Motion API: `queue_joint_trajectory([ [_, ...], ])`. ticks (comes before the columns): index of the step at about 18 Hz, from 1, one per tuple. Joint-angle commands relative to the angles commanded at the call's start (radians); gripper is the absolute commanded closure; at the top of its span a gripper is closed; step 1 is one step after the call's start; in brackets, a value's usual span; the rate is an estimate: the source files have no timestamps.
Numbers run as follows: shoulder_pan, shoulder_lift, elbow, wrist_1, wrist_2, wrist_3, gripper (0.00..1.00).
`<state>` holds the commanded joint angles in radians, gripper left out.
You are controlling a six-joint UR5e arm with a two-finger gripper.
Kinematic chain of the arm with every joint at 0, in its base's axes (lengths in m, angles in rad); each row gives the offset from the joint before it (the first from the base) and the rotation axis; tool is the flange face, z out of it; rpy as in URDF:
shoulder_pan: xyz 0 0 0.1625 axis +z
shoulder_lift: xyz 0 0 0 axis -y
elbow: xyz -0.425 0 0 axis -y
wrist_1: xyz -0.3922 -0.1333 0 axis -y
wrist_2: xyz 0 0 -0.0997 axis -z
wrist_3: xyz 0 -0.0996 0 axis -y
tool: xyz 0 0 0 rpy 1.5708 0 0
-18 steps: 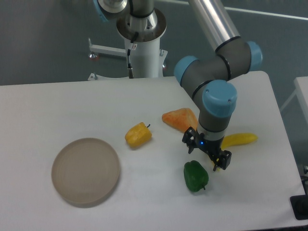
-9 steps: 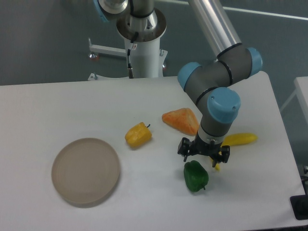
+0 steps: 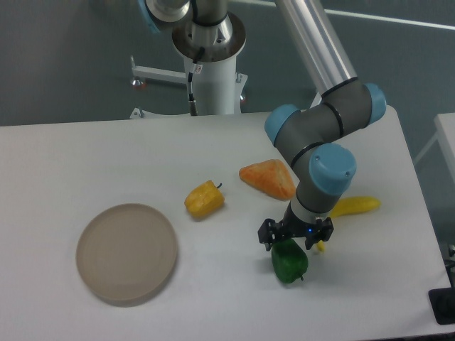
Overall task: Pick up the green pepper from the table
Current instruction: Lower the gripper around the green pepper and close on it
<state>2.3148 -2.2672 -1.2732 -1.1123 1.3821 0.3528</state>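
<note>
Hovering over the green pepper (image 3: 288, 261) near the front of the table (image 3: 64, 163), my pincer (image 3: 294, 235) stands spread, one finger at each side of its top — nothing gripped. Its glossy, lumpy skin could squirt sideways if I close off-centre. Farther left, the round beige plate (image 3: 126, 252) holds nothing.

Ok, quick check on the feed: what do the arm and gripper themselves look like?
The arm has a polished silver tube link, dark grey rounded joint housings and light blue end caps. The wrist narrows to a pale grey collar above a small black two-finger gripper, where a tiny blue light shows. A black cable runs down the white base column.
</note>
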Motion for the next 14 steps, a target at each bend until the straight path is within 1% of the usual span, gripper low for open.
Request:
queue_joint_trajectory([
  [1,-0.002,-0.002,0.003,0.009,0.000,0.000,0.03],
  [2,0.000,-0.002,0.005,0.012,0.000,0.003,0.27],
  [3,0.000,-0.002,0.006,0.012,0.002,0.002,0.44],
  [4,0.000,0.001,0.009,0.012,0.009,-0.002,0.67],
  [6,0.000,0.009,0.012,0.011,0.009,0.005,0.83],
  [8,0.006,0.027,0.015,0.011,0.008,0.017,0.89],
  [10,0.014,0.066,0.014,0.005,0.003,0.043,0.89],
  [12,0.032,0.124,-0.001,-0.001,-0.002,0.142,0.87],
  [13,0.034,0.144,-0.009,-0.003,0.000,0.200,0.87],
  [14,0.043,0.161,-0.014,-0.020,0.000,0.260,0.86],
])
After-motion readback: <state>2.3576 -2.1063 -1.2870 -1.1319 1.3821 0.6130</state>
